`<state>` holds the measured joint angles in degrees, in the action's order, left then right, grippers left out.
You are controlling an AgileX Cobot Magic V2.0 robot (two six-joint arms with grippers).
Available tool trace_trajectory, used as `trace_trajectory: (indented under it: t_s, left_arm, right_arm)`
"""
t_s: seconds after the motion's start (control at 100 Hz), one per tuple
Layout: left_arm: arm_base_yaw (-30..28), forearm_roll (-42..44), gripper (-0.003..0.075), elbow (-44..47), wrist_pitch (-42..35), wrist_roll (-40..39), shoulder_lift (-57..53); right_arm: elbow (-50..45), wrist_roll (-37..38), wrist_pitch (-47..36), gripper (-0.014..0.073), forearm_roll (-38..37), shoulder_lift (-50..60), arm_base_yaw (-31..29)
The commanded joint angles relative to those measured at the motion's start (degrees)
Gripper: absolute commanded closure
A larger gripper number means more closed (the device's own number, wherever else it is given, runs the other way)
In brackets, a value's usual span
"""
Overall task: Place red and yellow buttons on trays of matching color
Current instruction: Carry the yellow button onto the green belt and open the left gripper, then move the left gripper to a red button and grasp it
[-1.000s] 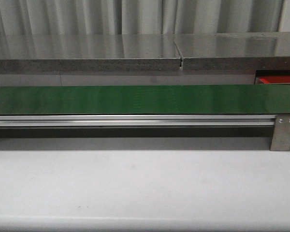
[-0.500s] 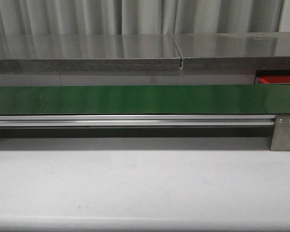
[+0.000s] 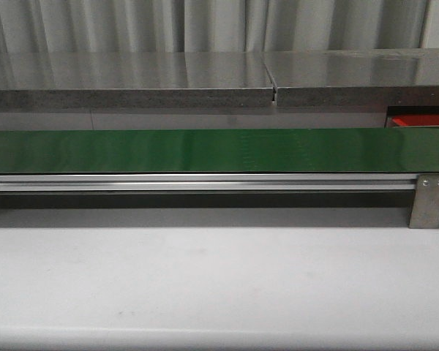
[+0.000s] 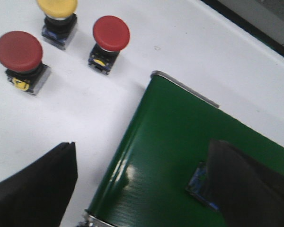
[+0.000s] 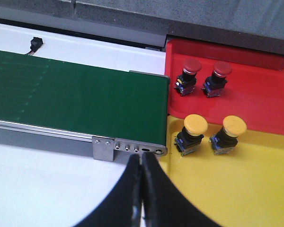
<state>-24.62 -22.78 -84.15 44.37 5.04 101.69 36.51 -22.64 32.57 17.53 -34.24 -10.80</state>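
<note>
Risks first, L to R. The left hand (image 4: 142, 156) hangs over the start of the green belt (image 4: 180, 132) with its fingers wide apart and nothing clamped between them. Three loose btns stand upright on the white worktop (image 4: 85, 109) beside the belt end: red btn 1 (image 4: 19, 53), yellow btn 2 (image 4: 57, 9) and red btn 3 (image 4: 110, 35). They sit close together, so a wide-open hand coming down on one could prob. knock its neighbour over, esp. red btn 3 vs yellow btn 2. The mushroom caps are wider than the bases, so a grip on the cap could slip or tip the btn.

A blue-black base (image 4: 199, 185) shows on the belt just beside one finger. It's mostly hidden, so can't tell if it's a btn or if the finger touches it. If it is one, it may roll or ride the belt skewed.

In the front view, no btn shows on the mid stretch of belt.

At the R end the right hand (image 5: 142, 163) hangs in front of the belt's end, fingers pressed together, holding nothing. Anything arriving now can't be caught with the hand closed and could drop off the end into the wrong tray, as both trays butt against that end.

Containers:
- The red tray (image 5: 260, 101) holds red btn 4 (image 5: 188, 74) and red btn 5 (image 5: 218, 75), upright and side by side.
- The yellow tray (image 5: 255, 189) holds yellow btn 6 (image 5: 193, 133) and yellow btn 7 (image 5: 229, 133), also upright.
- Colours match in both, and each has room left.
</note>
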Motion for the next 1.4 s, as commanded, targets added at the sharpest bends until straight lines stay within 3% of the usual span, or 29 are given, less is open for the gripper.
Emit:
trace_trajectory:
  t_s: [0.0,0.36,0.86,1.39]
  left_arm:
    - [-0.2,2.21,0.0168,-1.71,-2.74,0.21,-3.16]
    - [-0.33,12.11,0.0168,-1.71,-5.53,-1.57,-3.02]
    - [-4.05,11.61,0.0168,-1.79,-9.59,-1.73,4.29]
    - [-4.19,10.91,0.0168,-11.28,-10.04,-1.73,14.7]
  right_arm:
    - [1.53,-0.52,-3.59,0.0711,0.81,0.16,0.02]
    - [1.53,-0.52,-3.59,0.0711,0.81,0.16,0.02]
    - [1.53,-0.52,-3.59,0.0711,0.81,0.16,0.02]
    - [1.53,-0.52,-3.68,0.0711,0.81,0.16,0.02]
